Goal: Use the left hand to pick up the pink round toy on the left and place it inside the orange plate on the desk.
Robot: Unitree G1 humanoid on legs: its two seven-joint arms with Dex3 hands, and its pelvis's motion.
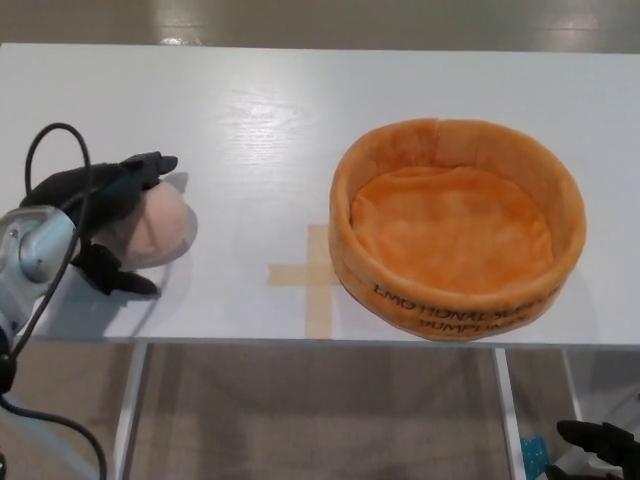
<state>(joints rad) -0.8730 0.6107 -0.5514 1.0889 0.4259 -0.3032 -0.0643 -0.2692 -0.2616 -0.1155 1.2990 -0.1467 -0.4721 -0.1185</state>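
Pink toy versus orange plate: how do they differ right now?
The pink toy is a small pale ball; the orange plate is far larger, a hollow ring with raised walls. The left hand is open around the toy on the table's left; the plate sits untouched and empty on the right. Both look like soft plush.

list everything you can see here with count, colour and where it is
toy: 1, pink, round, left part of the table, partly under the left hand
plate: 1, orange, soft and deep, empty, right part of the table, black lettering on its near wall
tape cross: 1, tan, on the table between toy and plate
table: 1, white, fills most of the view, pale legs below its near edge
floor: beige, below the table
cable: 1, black, looping over the left arm
left hand: 1, black, fingers open around the toy, silver wrist behind it
right hand: 1, black, bottom right corner, below the table, mostly cut off
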